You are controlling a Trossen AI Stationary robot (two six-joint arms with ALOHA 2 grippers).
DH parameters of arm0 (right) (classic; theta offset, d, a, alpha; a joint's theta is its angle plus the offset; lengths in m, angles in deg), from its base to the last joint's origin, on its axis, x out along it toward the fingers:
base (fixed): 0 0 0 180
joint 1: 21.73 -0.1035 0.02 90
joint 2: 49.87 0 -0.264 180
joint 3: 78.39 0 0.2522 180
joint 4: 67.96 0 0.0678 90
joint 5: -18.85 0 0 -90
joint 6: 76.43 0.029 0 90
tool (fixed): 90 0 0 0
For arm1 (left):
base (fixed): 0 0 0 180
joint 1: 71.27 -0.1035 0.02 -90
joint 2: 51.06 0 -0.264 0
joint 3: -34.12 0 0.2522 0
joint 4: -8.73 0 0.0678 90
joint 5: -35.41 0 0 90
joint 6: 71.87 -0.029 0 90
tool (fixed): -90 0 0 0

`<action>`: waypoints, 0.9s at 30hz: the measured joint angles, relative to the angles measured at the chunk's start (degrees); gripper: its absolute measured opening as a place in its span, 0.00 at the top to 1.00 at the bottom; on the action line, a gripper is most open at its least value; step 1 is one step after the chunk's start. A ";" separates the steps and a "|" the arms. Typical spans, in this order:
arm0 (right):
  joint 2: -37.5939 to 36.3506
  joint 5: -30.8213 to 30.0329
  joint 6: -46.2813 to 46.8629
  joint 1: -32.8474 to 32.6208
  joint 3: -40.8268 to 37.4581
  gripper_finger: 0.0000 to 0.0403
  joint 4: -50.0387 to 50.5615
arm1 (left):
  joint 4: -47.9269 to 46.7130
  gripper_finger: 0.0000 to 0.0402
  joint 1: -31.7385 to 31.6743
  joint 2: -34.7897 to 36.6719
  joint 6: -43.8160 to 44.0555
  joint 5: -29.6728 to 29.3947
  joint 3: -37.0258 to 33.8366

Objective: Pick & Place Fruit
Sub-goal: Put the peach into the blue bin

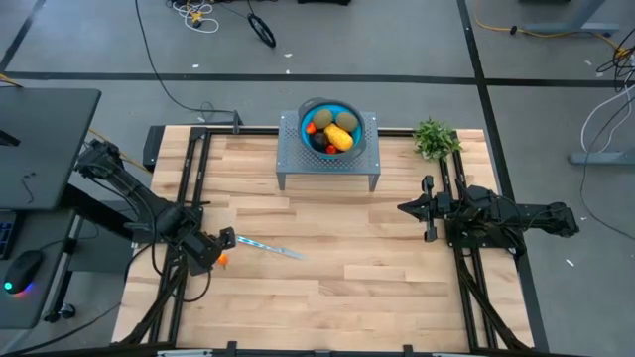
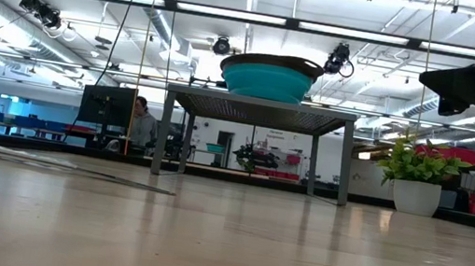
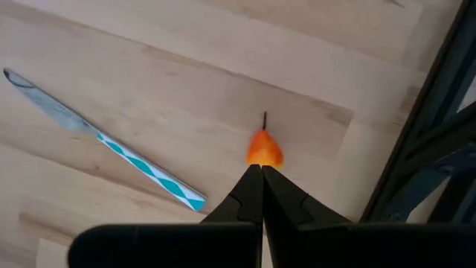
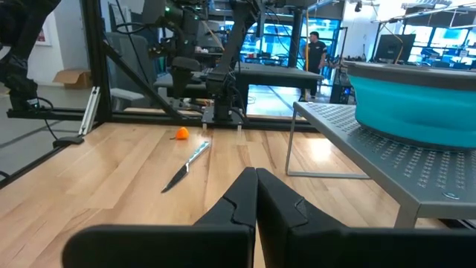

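Observation:
A small orange fruit (image 3: 264,150) with a dark stem lies on the wooden table near its left edge, also seen as the orange fruit (image 1: 223,261) (image 4: 181,134). My left gripper (image 3: 262,173) is shut and points down just above it, tips at the fruit's edge in the wrist view; nothing sits between the fingers. A blue bowl (image 1: 310,107) on a grey perforated stand (image 1: 290,159) at the far middle holds two brown-green ovals, a yellow-orange fruit (image 1: 340,137) and small red ones. My right gripper (image 1: 405,208) waits shut at the right, level, holding nothing.
A slim knife with a blue-white handle (image 3: 149,170) (image 1: 268,247) lies just right of the orange fruit. A green plant sprig (image 1: 435,137) stands at the far right. Dark frame rails (image 1: 184,198) run along both table sides. Bare wood stretches across the middle.

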 joint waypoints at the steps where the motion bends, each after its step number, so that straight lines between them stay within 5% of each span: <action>1: 0.00 -0.02 0.00 0.00 0.00 0.98 0.00 | 0.00 1.00 0.10 0.02 -0.09 0.02 0.00; 27: -0.02 -0.02 0.00 -0.02 0.00 0.98 0.00 | 0.49 1.00 0.33 0.02 -1.02 -0.02 -4.09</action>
